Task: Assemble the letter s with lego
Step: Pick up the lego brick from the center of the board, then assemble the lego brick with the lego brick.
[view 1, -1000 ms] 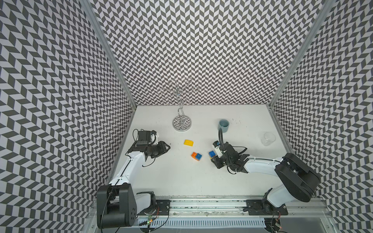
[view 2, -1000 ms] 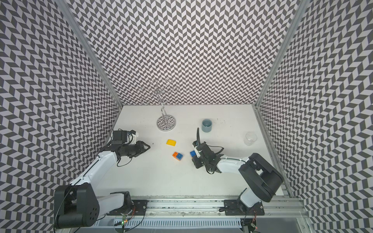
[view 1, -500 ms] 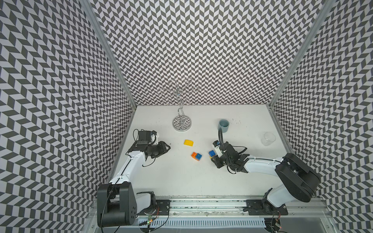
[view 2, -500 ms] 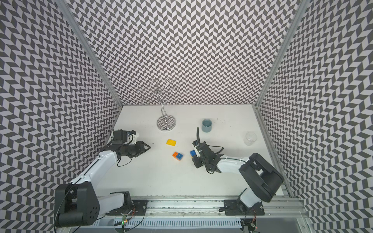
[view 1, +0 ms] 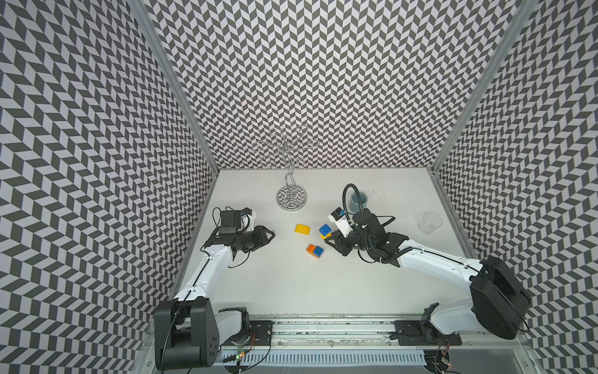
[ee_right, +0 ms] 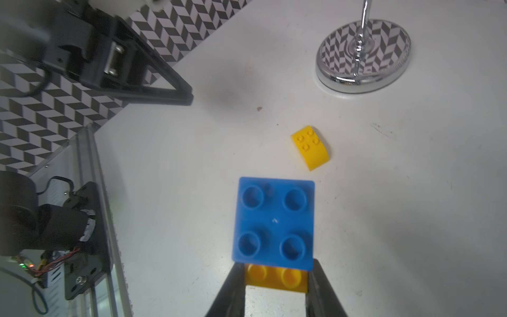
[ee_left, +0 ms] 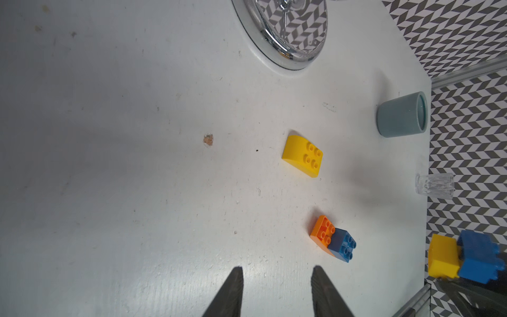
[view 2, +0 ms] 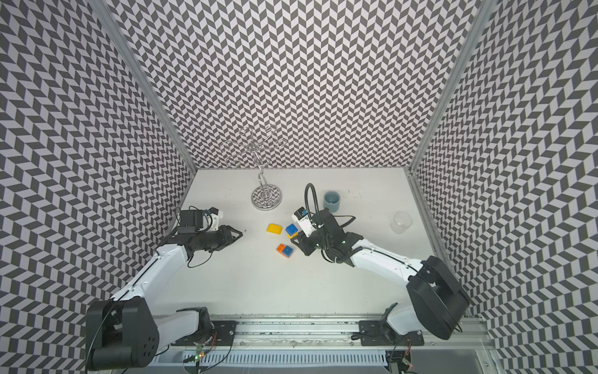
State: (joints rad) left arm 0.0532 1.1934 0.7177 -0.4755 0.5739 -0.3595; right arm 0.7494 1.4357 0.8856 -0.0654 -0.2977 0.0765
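The right fingers [ee_right: 230,293] clench the yellow brick [ee_right: 275,277] under its blue brick [ee_right: 273,222] — likely keeping studs free for joining; the left fingers [ee_left: 230,296] are spread, empty — the orange-blue pair [ee_left: 333,238] lies ahead of them.

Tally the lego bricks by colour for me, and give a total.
Yellow bricks: 2
Blue bricks: 2
Orange brick: 1
Total: 5

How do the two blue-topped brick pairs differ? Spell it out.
The yellow-based brick pair is clamped in the right pincer; the orange-based brick pair lies loose on the table. The held pair's base is yellow, the loose pair's orange. Both carry an offset blue square brick.
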